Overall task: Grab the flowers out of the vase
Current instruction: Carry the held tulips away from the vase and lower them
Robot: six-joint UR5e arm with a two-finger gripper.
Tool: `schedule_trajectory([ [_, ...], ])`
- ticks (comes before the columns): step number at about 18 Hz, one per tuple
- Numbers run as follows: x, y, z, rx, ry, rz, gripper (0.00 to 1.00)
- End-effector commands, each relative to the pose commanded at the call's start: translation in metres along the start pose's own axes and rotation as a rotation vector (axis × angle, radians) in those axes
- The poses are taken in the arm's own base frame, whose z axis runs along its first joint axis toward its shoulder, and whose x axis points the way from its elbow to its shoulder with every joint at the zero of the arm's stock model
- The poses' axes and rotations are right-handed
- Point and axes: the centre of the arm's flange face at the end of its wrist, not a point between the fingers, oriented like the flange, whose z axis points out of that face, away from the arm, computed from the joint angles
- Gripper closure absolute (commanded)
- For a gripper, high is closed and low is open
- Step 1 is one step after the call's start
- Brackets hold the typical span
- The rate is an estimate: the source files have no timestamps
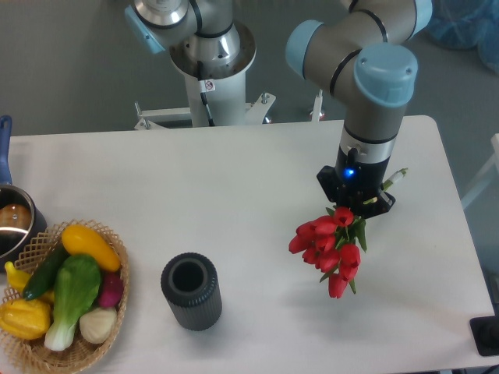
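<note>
The flowers [327, 245], a bunch of red tulip buds with green stems and leaves, hang in the air over the right half of the white table. My gripper [355, 209] is shut on their stems just above the buds, which droop down and to the left; a pale stem end sticks out to the gripper's right. The vase [191, 291], a short dark grey ribbed cylinder, stands upright and empty near the front middle of the table, well to the left of the bunch.
A wicker basket [117, 315] of vegetables sits at the front left corner. A metal pot [14, 226] with a blue handle is cut off by the left edge. The arm's base [212, 58] stands behind the table's far edge.
</note>
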Motion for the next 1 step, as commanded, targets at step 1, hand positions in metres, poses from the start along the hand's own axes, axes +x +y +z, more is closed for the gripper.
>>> schedule_trajectory([
  [1, 0.0006, 0.0005, 0.0022, -0.011, 0.000, 0.003, 0.89],
])
